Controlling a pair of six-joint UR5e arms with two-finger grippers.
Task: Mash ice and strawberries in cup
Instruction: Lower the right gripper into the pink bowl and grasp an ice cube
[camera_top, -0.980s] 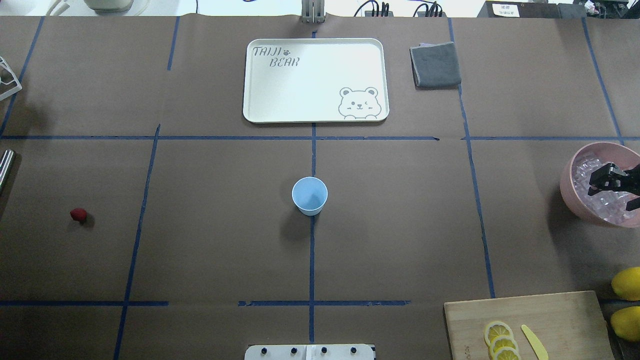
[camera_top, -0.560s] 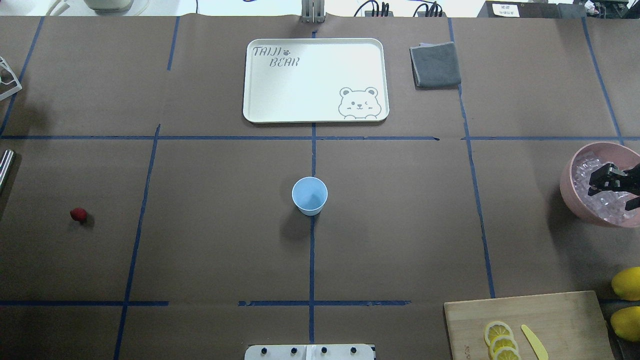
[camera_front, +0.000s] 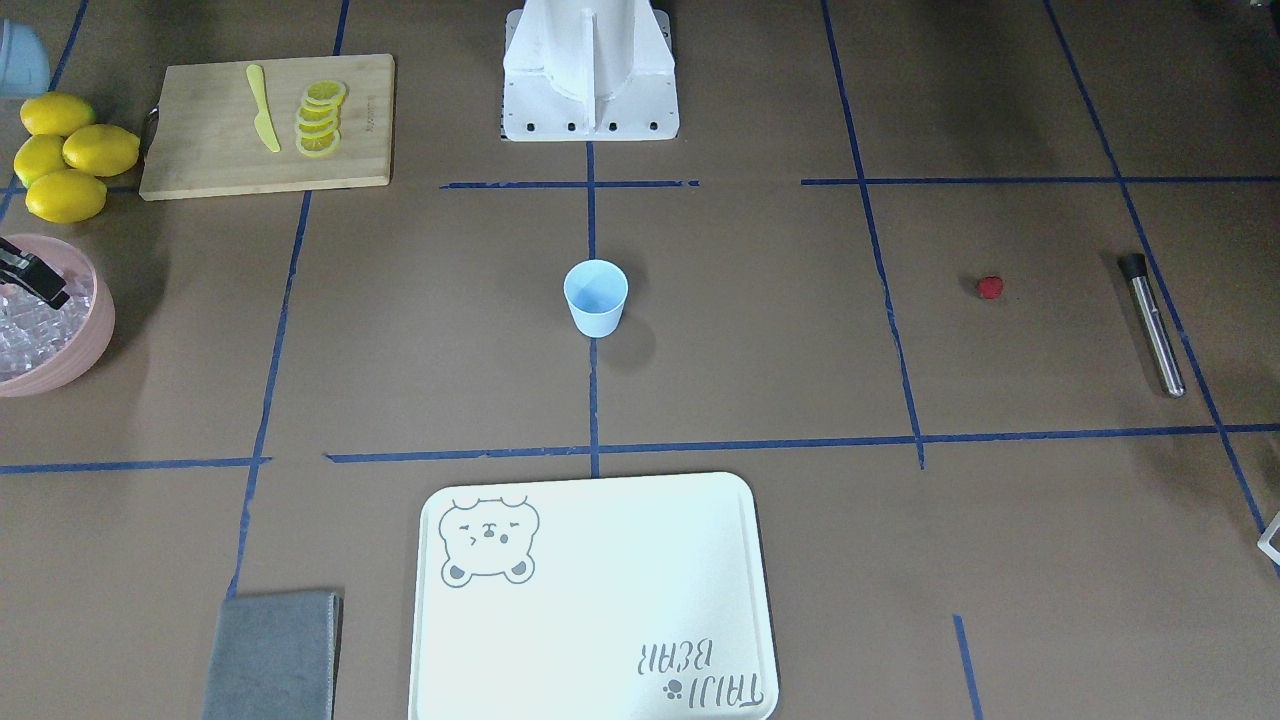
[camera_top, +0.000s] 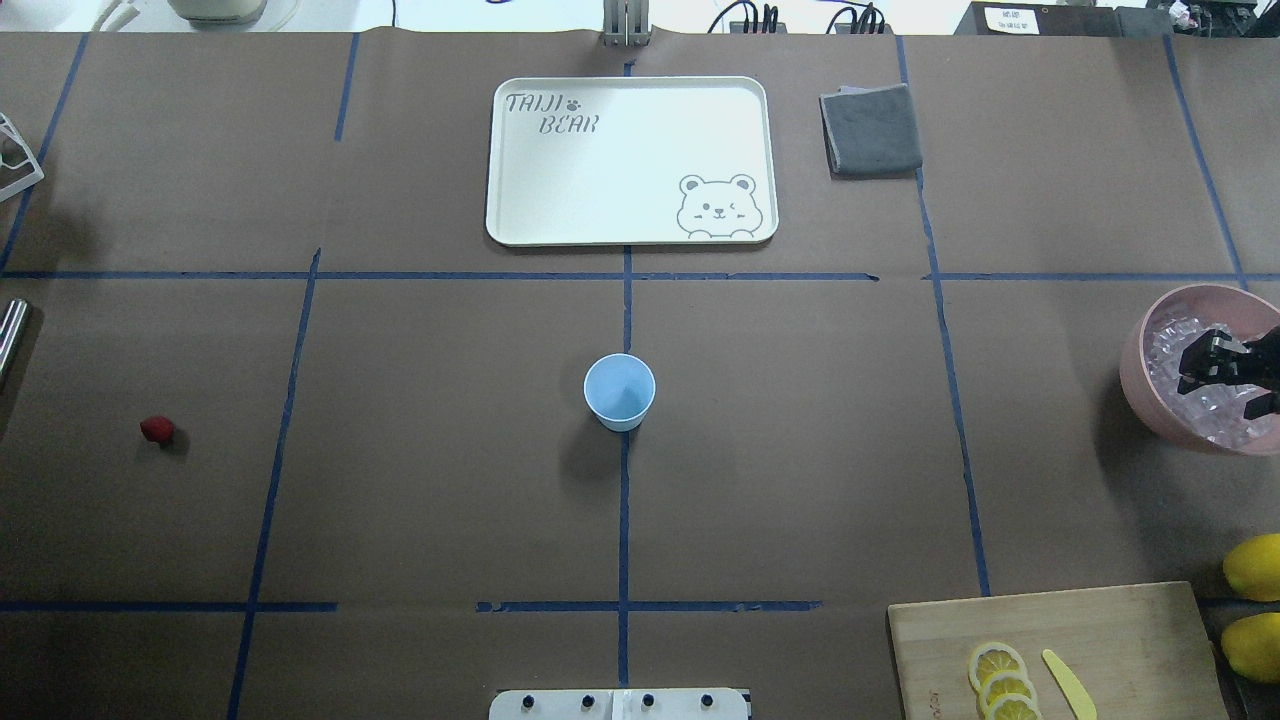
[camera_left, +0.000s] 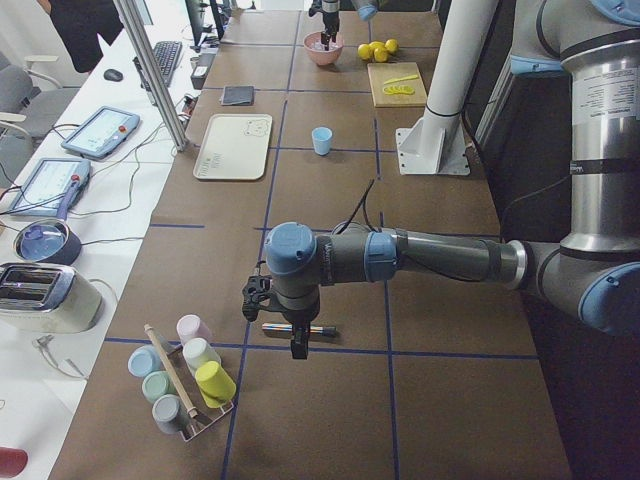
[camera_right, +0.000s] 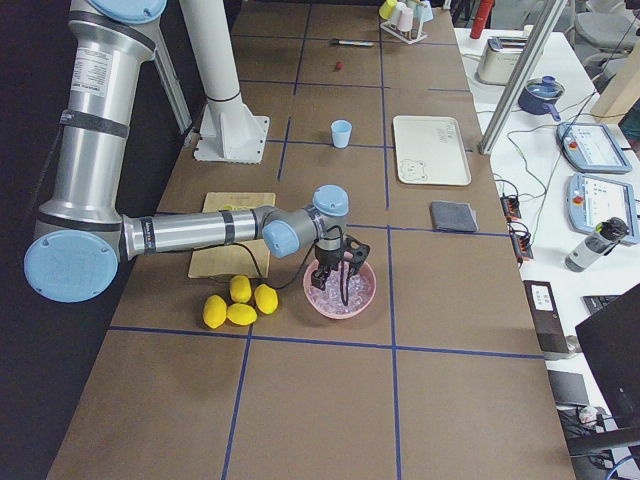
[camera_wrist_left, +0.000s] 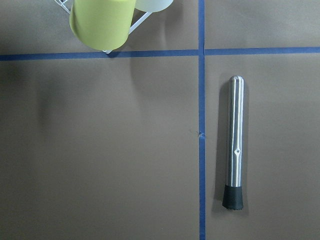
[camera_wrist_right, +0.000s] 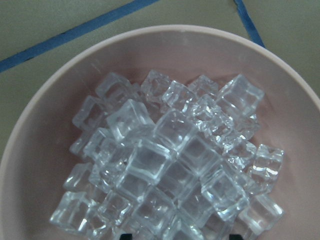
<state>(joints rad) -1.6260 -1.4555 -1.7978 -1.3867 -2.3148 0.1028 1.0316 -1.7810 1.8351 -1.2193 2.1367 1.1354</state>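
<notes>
Our right gripper (camera_top: 1225, 385) hangs over the pink bowl (camera_top: 1132, 385), its two fingers apart and holding nothing. The ice (camera_wrist_right: 165, 165) is piled in that bowl (lots of clear cubes). The cup (camera_top: 619, 391) stands in the middle of the table, and the strawberry (camera_top: 156, 430) lies well off on our left side. Our left gripper (camera_left: 296, 345) is above a metal stick (camera_wrist_left: 235, 142); we cannot tell if its fingers are apart.

Robotics lab, no question: a long counter (camera_top: 800, 450) papered brown and gridded with blue tape (camera_top: 624, 520), grey-and-blue industrial arms (camera_right: 200, 230) rising beside a white pedestal (camera_front: 590, 70), control tablets (camera_left: 100, 132) and trailing cables on the side bench (camera_left: 120, 210), aluminium frame posts (camera_left: 150, 70) alongside, kitchen props laid out like test pieces
</notes>
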